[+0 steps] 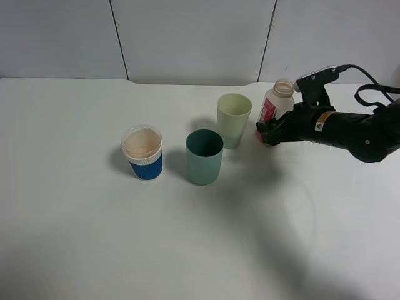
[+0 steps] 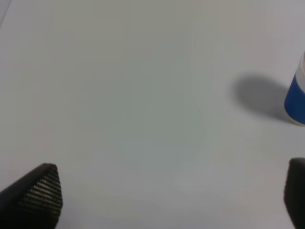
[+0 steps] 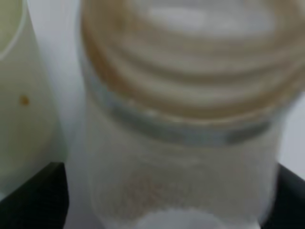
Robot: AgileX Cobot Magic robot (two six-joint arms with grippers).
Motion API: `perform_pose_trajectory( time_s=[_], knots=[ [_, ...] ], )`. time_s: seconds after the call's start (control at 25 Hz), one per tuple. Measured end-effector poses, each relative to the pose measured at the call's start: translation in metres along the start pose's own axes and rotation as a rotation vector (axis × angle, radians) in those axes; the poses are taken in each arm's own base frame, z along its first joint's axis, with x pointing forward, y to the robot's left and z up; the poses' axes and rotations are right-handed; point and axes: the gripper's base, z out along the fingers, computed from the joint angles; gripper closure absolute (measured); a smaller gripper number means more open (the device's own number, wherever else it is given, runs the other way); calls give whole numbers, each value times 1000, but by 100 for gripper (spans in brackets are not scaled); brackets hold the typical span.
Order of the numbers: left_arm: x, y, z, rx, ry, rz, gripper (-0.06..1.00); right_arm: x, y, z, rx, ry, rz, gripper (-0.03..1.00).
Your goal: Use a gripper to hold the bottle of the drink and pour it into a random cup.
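A small translucent plastic bottle with a red-pink label and a wide capless neck point(image 1: 275, 107) stands upright on the white table point(image 1: 187, 250), just to the right of a pale yellow-green tapered plastic cup point(image 1: 234, 120). The black right gripper point(image 1: 270, 132) reaches in from the right, low on the bottle's body. In the right wrist view the bottle point(image 3: 181, 119) fills the space between the two black fingers point(image 3: 33, 195), one on each side of it; whether the jaws press on the bottle or stand slightly off it cannot be told.

The bottle's threaded neck looks brownish and its walls are cloudy. How much liquid is inside cannot be seen. The pale cup point(image 3: 19, 95) sits close beside it, with a small brown speck on its wall.

Left of and slightly in front of the pale cup stands a teal-green plastic cup point(image 1: 204, 156). Further left of it is a blue-and-white cup point(image 1: 143, 152) holding something pale tan. Broad bare table lies in front of the pale cup.

The left gripper point(image 2: 171, 200) hovers over bare table with its jaws spread wide, and the blue-and-white cup point(image 2: 296, 98) shows at the edge of its view.
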Motion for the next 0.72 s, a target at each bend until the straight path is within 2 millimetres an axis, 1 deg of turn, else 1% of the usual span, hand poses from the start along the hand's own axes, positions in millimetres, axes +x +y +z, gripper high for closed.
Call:
perform_pose_trajectory(
  time_s=[0.16,0.36,0.52,0.72],
  knots=[
    [0,0,0,0,0,0,2,-4,-1,-4,6,7,2,19],
    [0,0,0,0,0,0,2,-16,-3,-16,23,3,15,19],
    [0,0,0,0,0,0,2,-31,-7,-32,56,-2,15,19],
    [0,0,0,0,0,0,2,-56,-15,-63,109,-53,-26,19]
  ],
)
